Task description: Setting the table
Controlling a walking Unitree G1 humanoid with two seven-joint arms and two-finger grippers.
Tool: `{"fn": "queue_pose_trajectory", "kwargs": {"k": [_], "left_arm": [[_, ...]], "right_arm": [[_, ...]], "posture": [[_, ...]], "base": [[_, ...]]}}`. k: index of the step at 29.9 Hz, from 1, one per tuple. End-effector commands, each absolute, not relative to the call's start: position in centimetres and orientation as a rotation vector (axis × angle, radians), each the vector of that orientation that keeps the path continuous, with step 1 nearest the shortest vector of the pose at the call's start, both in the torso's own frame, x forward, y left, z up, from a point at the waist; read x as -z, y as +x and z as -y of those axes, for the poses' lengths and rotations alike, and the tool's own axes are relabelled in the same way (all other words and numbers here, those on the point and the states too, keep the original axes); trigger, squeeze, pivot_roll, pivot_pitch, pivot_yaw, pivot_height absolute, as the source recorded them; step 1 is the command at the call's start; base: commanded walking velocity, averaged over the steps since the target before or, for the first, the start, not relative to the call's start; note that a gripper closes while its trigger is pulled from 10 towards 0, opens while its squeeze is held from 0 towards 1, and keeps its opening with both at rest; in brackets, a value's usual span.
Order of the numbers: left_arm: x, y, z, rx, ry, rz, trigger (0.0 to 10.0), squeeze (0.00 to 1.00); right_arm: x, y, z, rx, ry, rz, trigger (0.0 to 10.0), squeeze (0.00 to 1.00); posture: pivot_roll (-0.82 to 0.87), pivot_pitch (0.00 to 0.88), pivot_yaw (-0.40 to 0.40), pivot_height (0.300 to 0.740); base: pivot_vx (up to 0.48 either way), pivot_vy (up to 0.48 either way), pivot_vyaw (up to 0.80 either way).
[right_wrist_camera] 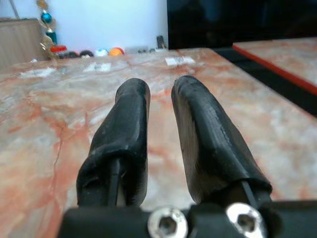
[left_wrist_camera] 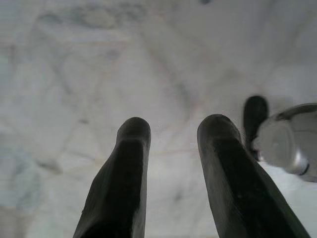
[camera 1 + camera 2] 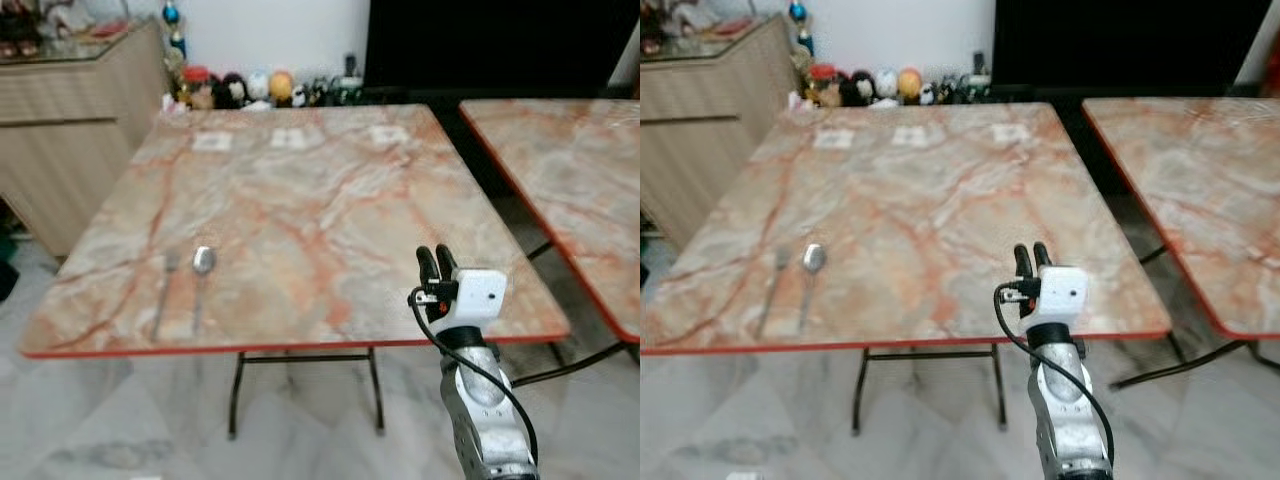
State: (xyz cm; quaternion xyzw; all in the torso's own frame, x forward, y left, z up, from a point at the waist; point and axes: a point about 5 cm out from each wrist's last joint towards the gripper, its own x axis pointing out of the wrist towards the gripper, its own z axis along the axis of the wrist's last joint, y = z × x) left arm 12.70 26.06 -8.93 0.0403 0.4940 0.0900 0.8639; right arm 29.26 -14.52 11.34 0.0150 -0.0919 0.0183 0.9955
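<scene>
A spoon [image 3: 203,262] and a fork [image 3: 165,290] lie side by side near the front left of the marble table [image 3: 330,190]. The fork is on the left and their handles point toward me. My right gripper [image 3: 435,250] is raised over the table's front right part, well to the right of the cutlery. Its fingers [image 1: 133,114] point away from me with a narrow gap, and nothing is between them. My left gripper [image 2: 173,126] hangs over the pale floor, open and empty.
Three small white cards [image 3: 290,138] lie along the table's far edge. A second marble table [image 3: 570,170] stands to the right across a gap. A beige cabinet [image 3: 70,130] is at the left, and small figurines [image 3: 250,88] line the back wall.
</scene>
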Motion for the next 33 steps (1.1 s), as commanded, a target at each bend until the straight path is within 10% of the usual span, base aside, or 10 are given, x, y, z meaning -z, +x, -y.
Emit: {"fn": "queue_pose_trajectory", "kwargs": {"k": [1, 23, 33], "left_arm": [[8.8, 12.4, -26.8, -0.208, 0.092, -1.040, 10.0, 0.00], [9.4, 11.5, -25.5, -0.199, 0.085, -1.039, 10.0, 0.00], [9.6, 11.3, -25.0, -0.207, 0.087, -1.022, 10.0, 0.00]], "right_arm": [[-11.6, 29.3, 14.8, -0.015, 0.025, 0.198, 10.0, 0.00], [-7.2, 20.5, 27.4, 0.761, -0.081, -0.040, 10.0, 0.00], [1.6, 18.6, 26.7, 0.651, 0.056, -0.499, 10.0, 0.00]], "posture": [[-0.08, 0.000, 0.037, 0.740], [-0.08, 0.016, 0.016, 0.740], [-0.08, 0.011, 0.016, 0.740]], "base": [[0.000, 0.480, 0.00], [0.000, 0.000, 0.00], [0.000, 0.000, 0.00]]}}
